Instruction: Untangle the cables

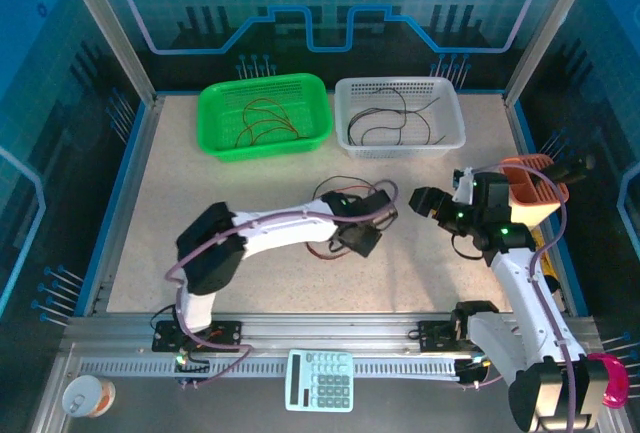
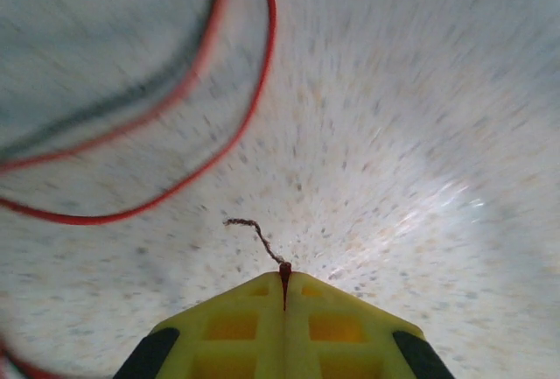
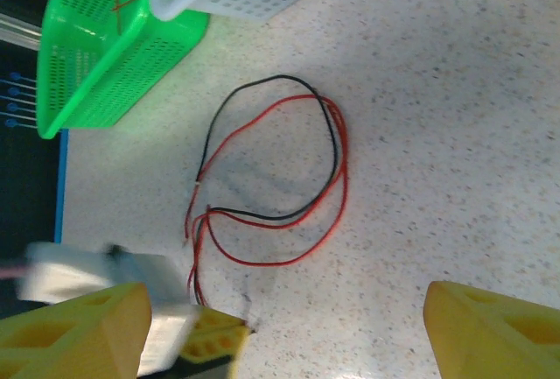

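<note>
The left claw (image 2: 284, 278) is pinched shut on the tip of a red cable (image 2: 261, 237), bare strands poking out past the fingers, low over the tabletop (image 2: 420, 116). The right claw (image 3: 280, 335) hangs wide open, holding nothing, above the cables (image 3: 343, 169) looped red over black. That's the grab step, I'd say. Next: draw the red clear of the black, slowly, probably toward the green basket (image 1: 210, 113).

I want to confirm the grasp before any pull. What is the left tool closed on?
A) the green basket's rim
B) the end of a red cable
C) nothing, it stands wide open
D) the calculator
B: the left tool is shut, with a red cable end pinched between its yellow fingers and bare strands poking out ahead.
</note>
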You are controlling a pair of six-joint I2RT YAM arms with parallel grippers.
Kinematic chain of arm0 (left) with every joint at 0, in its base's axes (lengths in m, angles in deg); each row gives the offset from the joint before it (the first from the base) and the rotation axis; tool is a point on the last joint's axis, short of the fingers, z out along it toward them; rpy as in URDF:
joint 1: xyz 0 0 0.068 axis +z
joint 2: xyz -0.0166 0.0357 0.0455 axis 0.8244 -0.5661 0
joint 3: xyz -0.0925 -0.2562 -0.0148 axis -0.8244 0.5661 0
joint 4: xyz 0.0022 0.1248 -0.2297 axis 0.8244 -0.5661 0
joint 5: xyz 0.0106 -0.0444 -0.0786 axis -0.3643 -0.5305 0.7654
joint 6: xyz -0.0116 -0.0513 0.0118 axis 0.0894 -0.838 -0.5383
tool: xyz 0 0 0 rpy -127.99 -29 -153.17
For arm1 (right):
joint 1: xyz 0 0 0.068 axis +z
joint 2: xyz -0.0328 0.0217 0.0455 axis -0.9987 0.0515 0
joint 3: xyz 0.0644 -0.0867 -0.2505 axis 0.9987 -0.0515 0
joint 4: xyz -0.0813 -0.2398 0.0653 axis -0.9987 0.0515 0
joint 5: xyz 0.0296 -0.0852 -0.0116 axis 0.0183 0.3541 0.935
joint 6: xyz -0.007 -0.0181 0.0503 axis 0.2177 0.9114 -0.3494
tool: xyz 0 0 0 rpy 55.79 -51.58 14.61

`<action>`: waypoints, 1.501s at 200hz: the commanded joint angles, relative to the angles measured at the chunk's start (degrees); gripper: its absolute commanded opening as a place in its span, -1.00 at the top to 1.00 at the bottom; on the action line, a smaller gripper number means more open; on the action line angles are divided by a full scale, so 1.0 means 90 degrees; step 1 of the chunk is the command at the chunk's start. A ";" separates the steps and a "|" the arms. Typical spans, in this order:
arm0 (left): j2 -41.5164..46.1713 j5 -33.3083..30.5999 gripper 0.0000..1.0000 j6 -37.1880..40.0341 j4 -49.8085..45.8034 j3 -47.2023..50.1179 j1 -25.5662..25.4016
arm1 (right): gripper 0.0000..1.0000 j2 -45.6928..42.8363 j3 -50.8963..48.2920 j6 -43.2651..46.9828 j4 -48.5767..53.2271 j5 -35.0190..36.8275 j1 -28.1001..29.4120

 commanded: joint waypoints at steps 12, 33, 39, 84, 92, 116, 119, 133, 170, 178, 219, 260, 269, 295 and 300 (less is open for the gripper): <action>0.1304 0.0427 1.00 0.0117 0.0024 -0.0516 0.0525 | -0.64 -0.0053 -0.0114 -0.0001 -0.0783 -0.0373 0.0423; 0.1730 0.0674 1.00 0.0030 0.0155 -0.0609 0.0820 | -0.63 -0.0043 -0.0289 0.0138 -0.1466 -0.0640 0.0844; 0.1830 0.0714 1.00 0.0003 0.0181 -0.0634 0.0884 | -0.63 -0.0043 -0.0329 0.0225 -0.1665 -0.0700 0.1021; 0.2307 0.1270 1.00 -0.0447 0.0757 -0.0899 0.1173 | -0.68 0.0090 -0.0395 0.0835 -0.2920 -0.0678 0.2314; 0.2351 0.1359 1.00 -0.0554 0.0889 -0.0980 0.1179 | -0.69 0.0147 -0.0353 0.0872 -0.3047 -0.0554 0.2502; 0.2393 0.1535 1.00 -0.0845 0.1206 -0.1362 0.1188 | -0.74 0.0347 -0.0201 0.0939 -0.3429 -0.0221 0.2898; 0.2393 0.1550 1.00 -0.0879 0.1233 -0.1412 0.1186 | -0.75 0.0374 -0.0180 0.0950 -0.3468 -0.0183 0.2941; 0.2393 0.1596 1.00 -0.1027 0.1399 -0.1663 0.1188 | -0.77 0.0503 -0.0141 0.0981 -0.3663 -0.0020 0.3073; 0.2340 0.1777 1.00 -0.1379 0.1720 -0.2345 0.1192 | -0.78 0.0866 -0.0090 0.0991 -0.4048 0.0419 0.3242; 0.2309 0.1845 1.00 -0.1466 0.1758 -0.2507 0.1198 | -0.77 0.0943 -0.0067 0.0981 -0.4123 0.0543 0.3243; 0.2001 0.2267 1.00 -0.1720 0.1691 -0.3524 0.1205 | -0.71 0.1397 0.0125 0.1000 -0.4353 0.1087 0.3243; 0.1598 0.2447 1.00 -0.1684 0.1278 -0.4657 0.1207 | -0.59 0.1623 0.0255 0.0972 -0.4390 0.1350 0.3226; 0.1514 0.2448 1.00 -0.1635 0.1155 -0.4942 0.1212 | -0.57 0.1628 0.0243 0.0952 -0.4371 0.1402 0.3218; 0.1281 0.2438 1.00 -0.1474 0.0814 -0.5718 0.1291 | -0.52 0.1622 0.0222 0.0932 -0.4330 0.1460 0.3163; 0.1243 0.2436 1.00 -0.1444 0.0741 -0.5861 0.1306 | -0.50 0.1617 0.0214 0.0932 -0.4307 0.1462 0.3153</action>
